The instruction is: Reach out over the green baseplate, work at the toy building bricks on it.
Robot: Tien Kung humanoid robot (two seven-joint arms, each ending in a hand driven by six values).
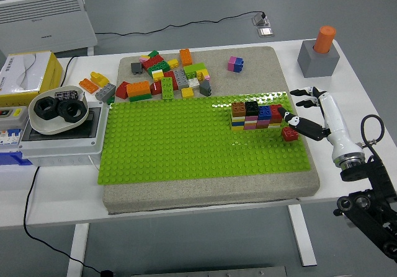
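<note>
Though the baseplate (186,140) fills mid-frame, our bricks (255,116) sit at its upper right, their row running left-right. Our right hand (310,113) hovers just right of them, fingers (303,124) spread, holding nothing.

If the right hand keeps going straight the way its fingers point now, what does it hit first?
The right hand points left across the green baseplate. Its lower fingers would probably meet the red brick first, then the brick stack; height is unclear.
</note>
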